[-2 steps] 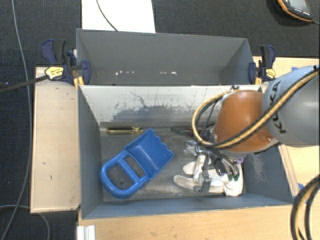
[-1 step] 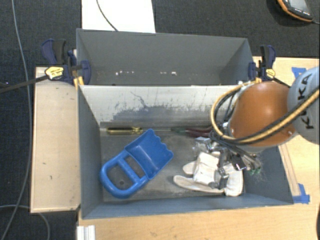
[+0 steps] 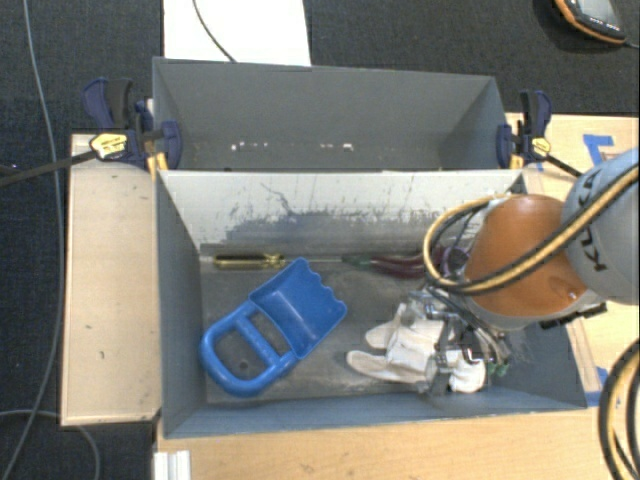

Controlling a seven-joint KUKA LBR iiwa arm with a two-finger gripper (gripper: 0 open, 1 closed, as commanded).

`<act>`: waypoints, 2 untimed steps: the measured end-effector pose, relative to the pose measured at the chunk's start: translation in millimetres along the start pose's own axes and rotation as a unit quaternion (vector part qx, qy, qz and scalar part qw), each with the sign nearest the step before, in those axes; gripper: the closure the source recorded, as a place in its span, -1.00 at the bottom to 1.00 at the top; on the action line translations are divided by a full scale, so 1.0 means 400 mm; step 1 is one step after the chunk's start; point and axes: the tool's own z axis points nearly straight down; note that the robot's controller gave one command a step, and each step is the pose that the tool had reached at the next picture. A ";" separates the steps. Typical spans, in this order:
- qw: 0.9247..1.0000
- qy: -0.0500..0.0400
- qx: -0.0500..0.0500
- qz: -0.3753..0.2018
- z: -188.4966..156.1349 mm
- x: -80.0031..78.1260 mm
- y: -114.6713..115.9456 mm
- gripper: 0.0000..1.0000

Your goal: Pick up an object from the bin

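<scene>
- Now, your gripper [image 3: 450,358] sits low in the bin [image 3: 180,298], well to the right of the blue scoop [image 3: 270,328], tucked under the arm's orange cover [image 3: 520,258].
- Right against it, on the scoop side, lies a white thing [image 3: 390,353]. It is lumpy, with a flat tab pointing back toward the scoop. What it is exactly, I can't make out.
- Wide or narrow? You cannot tell from up here, because the cover and cables mask the tip, so don't assume a hold.
- My read: this is the closing-in step on that white thing, and nothing looks lifted yet.
- To do it well, centre over the thickest part of the lump, the end farther from the scoop. The thin tab would likely slip out.
- Go straight down until you are near the floor, then close gently. It looks soft, so it may squash before it holds.
- Mind the near wall, which the white thing lies closer to than the scoop's blade does. A scrape there could nudge it away.
- The scoop is well apart from you, no worry.
- Behind the scoop, along the back wall, a yellow-handled tool [image 3: 245,261] and, further right, a red-handled tool [image 3: 395,264] are out of your path too.
- Lift straight up and watch that the white thing rises with you.
</scene>
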 end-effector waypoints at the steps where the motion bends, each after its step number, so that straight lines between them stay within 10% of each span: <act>1: 0.992 -0.014 -0.001 -0.123 0.069 -0.010 -0.041 -1.00; 2: 0.998 -0.003 0.000 0.063 0.069 -0.007 -0.013 1.00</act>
